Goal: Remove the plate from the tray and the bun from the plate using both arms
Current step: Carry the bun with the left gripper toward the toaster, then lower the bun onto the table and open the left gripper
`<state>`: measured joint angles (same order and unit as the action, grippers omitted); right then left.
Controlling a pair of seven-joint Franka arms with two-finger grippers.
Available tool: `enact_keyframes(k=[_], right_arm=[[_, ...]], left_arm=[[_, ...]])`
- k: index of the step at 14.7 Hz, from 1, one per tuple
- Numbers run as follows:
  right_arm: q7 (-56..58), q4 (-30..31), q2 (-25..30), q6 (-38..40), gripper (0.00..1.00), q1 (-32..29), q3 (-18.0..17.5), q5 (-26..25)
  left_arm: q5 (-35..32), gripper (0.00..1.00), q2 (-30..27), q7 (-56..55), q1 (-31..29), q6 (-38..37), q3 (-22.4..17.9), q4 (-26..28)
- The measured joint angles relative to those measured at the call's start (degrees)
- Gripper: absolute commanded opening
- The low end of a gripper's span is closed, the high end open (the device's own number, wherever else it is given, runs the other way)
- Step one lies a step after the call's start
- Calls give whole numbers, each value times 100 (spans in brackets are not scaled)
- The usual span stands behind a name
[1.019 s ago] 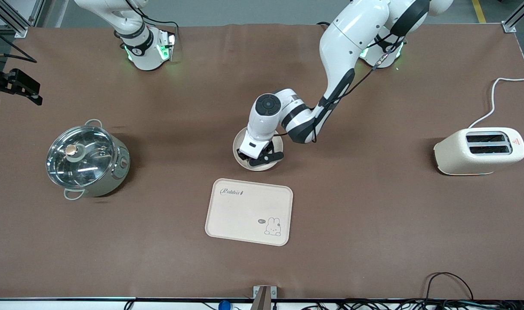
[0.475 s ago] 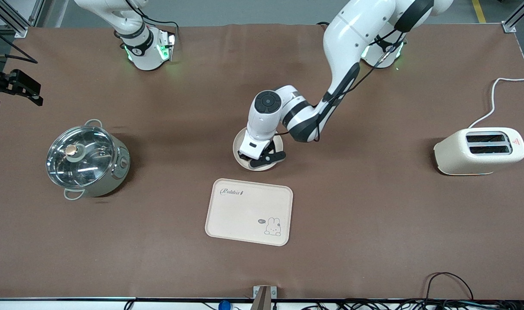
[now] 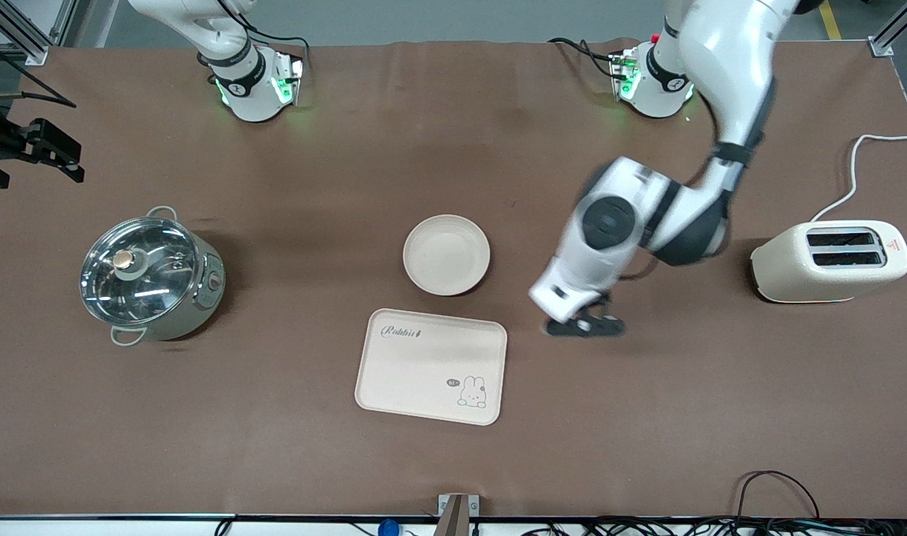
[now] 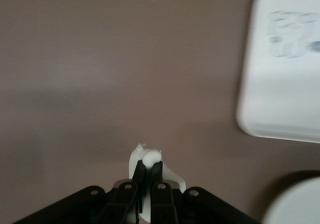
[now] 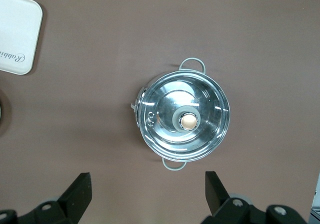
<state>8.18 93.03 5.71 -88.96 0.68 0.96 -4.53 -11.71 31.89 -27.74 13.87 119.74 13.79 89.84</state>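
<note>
The plate (image 3: 446, 254) is a round, shallow, matte cream dish with a raised rim, lying bare on the brown cloth-covered desk (image 3: 275, 447) near its middle. Just nearer the front camera lies the rectangular cream tray (image 3: 431, 365) with rounded corners and a rabbit drawing. The left tool (image 3: 584, 325) hangs over bare desk between the tray and the glossy cream toaster (image 3: 831, 260), its fingers (image 4: 148, 176) nearly closed on a small white thing. The right tool (image 5: 147, 194) is up over the steel pot with a glass lid (image 5: 183, 116) at the right arm's end of the desk, its fingers spread wide. No bun can be made out in any view; the lidded pot is shut
</note>
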Motion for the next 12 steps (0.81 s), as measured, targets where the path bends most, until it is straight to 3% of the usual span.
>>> enact_keyframes(k=[2, 4, 6, 7, 8, 12], right_arm=[[0, -4, -1, -19, 100, 0, 5, 0], [0, -6, -1, -15, 100, 0, 8, 0], [-1, -6, -2, 1, 100, 0, 9, 0], [-1, -6, -5, 5, 100, 0, 10, 0], [-1, -6, -8, 4, 100, 0, 12, 0], [-2, -6, -14, -9, 100, -1, 19, 0]], left_arm=[[1, 4, 62, 690, -588, 152, 7, 304], [1, 20, 127, 1055, -986, 559, 11, 656], [1, 47, 213, 1106, -1149, 1075, 14, 1022], [1, 78, 273, 1106, -1180, 1218, 14, 1129], [1, 100, 333, 1105, -1201, 1295, 14, 1173], [1, 100, 369, 1179, -1295, 1342, 15, 1107]])
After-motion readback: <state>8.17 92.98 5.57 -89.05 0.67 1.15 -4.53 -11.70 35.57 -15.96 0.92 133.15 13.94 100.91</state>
